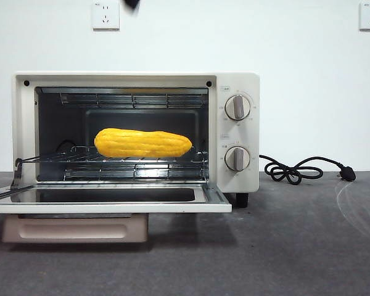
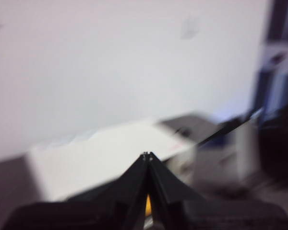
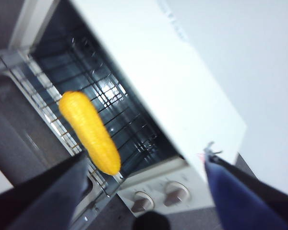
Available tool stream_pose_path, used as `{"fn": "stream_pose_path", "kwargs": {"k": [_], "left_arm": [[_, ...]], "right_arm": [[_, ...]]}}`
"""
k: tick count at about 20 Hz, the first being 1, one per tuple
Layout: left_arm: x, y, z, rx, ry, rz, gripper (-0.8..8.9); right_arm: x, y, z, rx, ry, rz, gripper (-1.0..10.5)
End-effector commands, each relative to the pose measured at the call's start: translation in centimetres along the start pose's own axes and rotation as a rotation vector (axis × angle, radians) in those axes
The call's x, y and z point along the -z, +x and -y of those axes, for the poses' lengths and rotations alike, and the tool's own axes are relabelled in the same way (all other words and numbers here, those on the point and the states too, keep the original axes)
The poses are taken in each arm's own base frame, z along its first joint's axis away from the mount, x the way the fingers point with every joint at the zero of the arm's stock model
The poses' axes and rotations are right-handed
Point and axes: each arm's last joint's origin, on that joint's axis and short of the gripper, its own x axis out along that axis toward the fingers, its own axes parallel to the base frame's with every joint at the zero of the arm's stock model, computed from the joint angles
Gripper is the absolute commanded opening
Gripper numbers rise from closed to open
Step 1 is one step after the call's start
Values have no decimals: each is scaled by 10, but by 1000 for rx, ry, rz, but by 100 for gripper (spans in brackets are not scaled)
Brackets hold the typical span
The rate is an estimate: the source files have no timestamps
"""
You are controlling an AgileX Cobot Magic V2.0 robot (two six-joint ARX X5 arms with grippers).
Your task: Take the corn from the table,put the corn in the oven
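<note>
The corn [image 1: 142, 143] lies lengthwise on the wire rack [image 1: 135, 161] inside the oven [image 1: 135, 79], whose door [image 1: 111, 207] hangs fully open. In the right wrist view the corn [image 3: 89, 132] rests near the rack's front edge, under the oven's top. My right gripper [image 3: 146, 158] hovers above it, open wide and holding nothing. My left gripper [image 2: 147, 155] is shut and empty, high over the blurred oven top [image 2: 110, 163]. A sliver of yellow shows beneath its jaws. In the front view only a black arm tip [image 1: 132, 3] shows at the top edge.
The open door juts forward over the dark grey table [image 1: 265, 246], its beige handle [image 1: 74, 228] hanging below. A coiled black cord and plug [image 1: 296, 169] lie on the table right of the oven. Two knobs [image 1: 237, 106] sit on its right panel.
</note>
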Motion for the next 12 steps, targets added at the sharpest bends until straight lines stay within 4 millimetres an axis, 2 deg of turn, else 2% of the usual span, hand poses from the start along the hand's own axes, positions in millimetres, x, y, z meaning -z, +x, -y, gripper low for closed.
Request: {"fn": "stream_pose_path", "kwargs": {"k": [1,3,5,8,12], "left_arm": [[8,21,3,-125,68,-144,-6],[14,39,6,-205,124,-257,-6],[19,57,10,-233,172,-360,-7],[28,87,20,-205,222,-502,-8],[40,123,33,-65,271,-646,-8]], "right_arm": [[4,-24,21,-8,86,38,176],[11,-41,38,-12,126,54,57],[20,-55,53,-33,160,66,-10],[35,-75,72,-106,225,80,-12],[55,-97,92,-264,275,106,-12]]}}
